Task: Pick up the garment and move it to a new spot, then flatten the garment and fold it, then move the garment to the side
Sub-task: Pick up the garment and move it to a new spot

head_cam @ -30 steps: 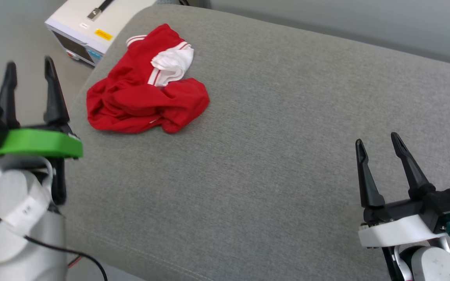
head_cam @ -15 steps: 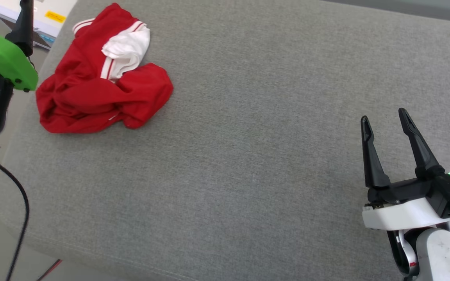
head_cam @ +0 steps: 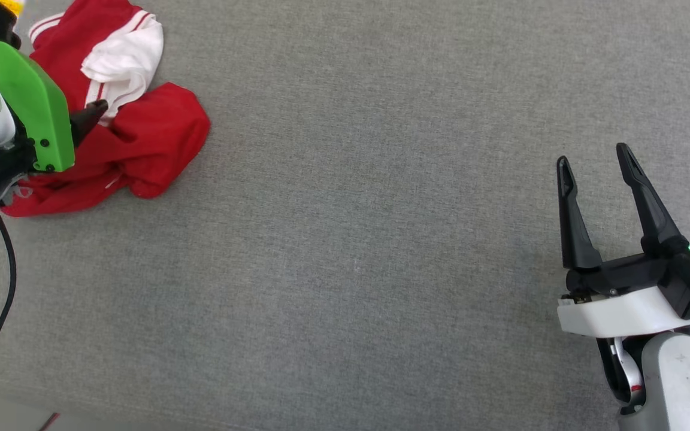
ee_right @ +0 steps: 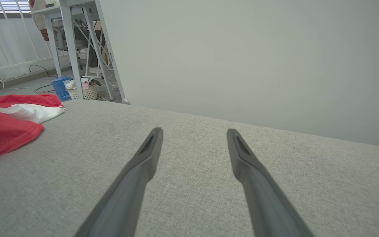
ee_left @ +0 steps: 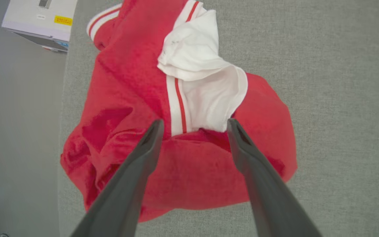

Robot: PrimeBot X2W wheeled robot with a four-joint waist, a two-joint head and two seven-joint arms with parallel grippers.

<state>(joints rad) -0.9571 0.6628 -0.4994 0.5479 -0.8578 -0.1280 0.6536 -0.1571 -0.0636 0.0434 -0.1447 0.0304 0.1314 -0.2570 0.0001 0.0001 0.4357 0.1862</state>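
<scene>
Grey woven upholstery (head_cam: 351, 239) covers the broad cushion that everything rests on. Nearest, at the robot's right, the right gripper (head_cam: 592, 154) hangs over bare fabric with its two dark fingers spread wide and nothing between them, well apart from the garment. A small green light glows on its black body.

Farther along and off to the robot's left, the garment (head_cam: 159, 131) lies in a crumpled heap close to the cushion's left edge. It is red cloth bunched in folds, with a white sleeve (ee_left: 202, 89) and its red-and-white striped trim turned up on top. No lettering shows.

The left gripper (ee_left: 194, 121), behind its green mount (head_cam: 33, 102), is poised right over the heap with its jaws parted and gripping nothing. One fingertip is over the red fold and the other is at the edge of the white sleeve. Whether the tips touch the cloth I can't tell.

Beyond the cushion's corner a white box (ee_left: 41, 19) with a yellow label sits on the floor. Farther back stand pale table legs (ee_right: 74, 49), a small basket (ee_right: 84, 93) and a plain wall (ee_right: 242, 59).
</scene>
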